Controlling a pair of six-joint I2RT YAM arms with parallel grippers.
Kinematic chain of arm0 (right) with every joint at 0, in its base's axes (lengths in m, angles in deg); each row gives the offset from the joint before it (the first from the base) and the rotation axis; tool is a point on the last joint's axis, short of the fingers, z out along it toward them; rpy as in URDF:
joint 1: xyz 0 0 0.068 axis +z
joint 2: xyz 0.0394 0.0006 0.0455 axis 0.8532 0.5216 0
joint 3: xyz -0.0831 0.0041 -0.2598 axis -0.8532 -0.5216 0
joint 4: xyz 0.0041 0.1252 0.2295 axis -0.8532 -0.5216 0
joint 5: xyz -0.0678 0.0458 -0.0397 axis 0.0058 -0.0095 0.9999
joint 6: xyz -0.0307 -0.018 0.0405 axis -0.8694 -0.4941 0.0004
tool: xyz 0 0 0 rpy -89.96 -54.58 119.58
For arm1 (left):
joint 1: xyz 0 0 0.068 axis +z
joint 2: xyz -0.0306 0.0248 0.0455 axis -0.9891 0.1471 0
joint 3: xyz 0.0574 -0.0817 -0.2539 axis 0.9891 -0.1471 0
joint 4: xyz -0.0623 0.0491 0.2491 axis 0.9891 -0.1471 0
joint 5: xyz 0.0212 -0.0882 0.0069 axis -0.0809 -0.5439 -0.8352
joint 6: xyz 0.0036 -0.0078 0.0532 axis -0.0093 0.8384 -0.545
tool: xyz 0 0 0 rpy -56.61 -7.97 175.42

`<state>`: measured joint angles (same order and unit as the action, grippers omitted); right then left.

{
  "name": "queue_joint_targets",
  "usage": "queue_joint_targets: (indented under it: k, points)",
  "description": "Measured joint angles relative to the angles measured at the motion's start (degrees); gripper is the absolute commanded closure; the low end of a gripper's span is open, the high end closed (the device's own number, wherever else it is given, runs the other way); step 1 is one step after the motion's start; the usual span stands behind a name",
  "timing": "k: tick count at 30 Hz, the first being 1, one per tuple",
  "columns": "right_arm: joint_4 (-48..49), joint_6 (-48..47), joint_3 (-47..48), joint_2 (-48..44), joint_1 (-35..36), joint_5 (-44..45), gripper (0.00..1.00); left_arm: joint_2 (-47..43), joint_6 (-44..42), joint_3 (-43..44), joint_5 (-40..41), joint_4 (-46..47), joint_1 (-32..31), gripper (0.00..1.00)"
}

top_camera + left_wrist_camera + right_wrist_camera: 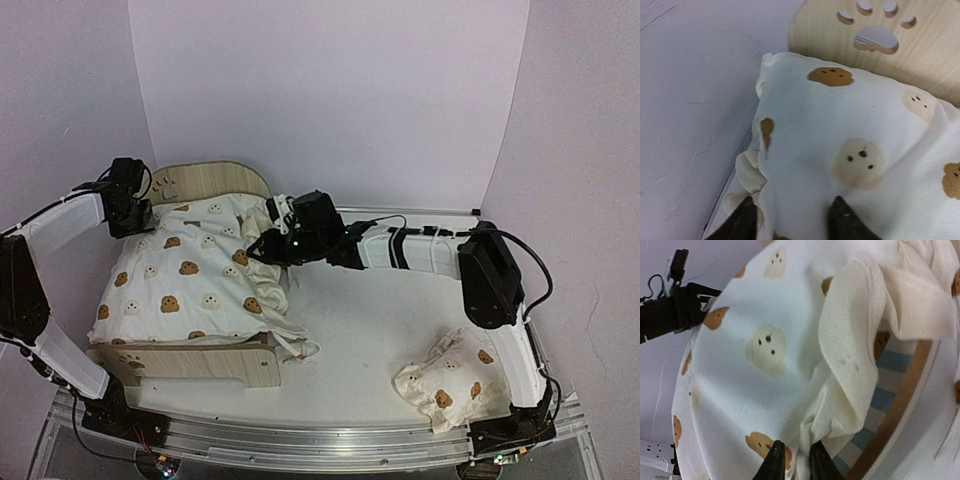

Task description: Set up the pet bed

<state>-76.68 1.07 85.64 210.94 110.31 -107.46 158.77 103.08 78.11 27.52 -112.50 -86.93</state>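
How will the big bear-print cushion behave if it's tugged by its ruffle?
Probably floppy: the cushion drapes over the bed frame, and its ruffle folds and bunches. It is likely light for its size, so a tug may drag the whole cushion rather than only straightening the edge.

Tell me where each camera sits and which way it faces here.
Top external: above and behind the robot, looking down; left arm and right arm show, reaching to the pet bed.
Left wrist: on the left arm, facing cushion and headboard; left fingers at bottom.
Right wrist: on the right arm, facing the cushion's ruffled edge; right fingers at bottom.
Shared: both wrist views show the cushion.
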Motion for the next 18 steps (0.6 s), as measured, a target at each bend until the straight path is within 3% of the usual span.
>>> queue_joint_targets:
  k: [1,4,6,8,14,18]
  points:
    - [-0.92,-0.5,-1.22,-0.61,0.0,0.0,0.6,0.0,0.11,0.61,0.81,-1.49,0.0,0.19]
    - [-7.3,-3.74,-5.2,-3.89,0.0,1.07,0.31,-0.26,-0.55,2.84,2.86,-4.63,0.04,0.01]
    - [-12.9,-7.08,-8.09,-7.78,0.09,3.21,0.14,-1.38,-1.07,3.74,4.11,-6.14,0.13,0.01]
    - [-17.92,-10.51,-10.23,-12.13,0.39,5.51,0.07,-3.5,-0.79,4.0,4.11,-7.91,0.22,0.01]
    - [-25.42,-28.04,-19.69,-29.53,5.18,4.66,0.08,-11.41,0.83,4.0,-3.56,-10.4,0.33,0.01]
    - [-27.26,-37.42,-19.91,-31.56,10.36,-0.13,0.29,-14.88,1.29,4.0,-8.37,-10.45,0.33,0.01]
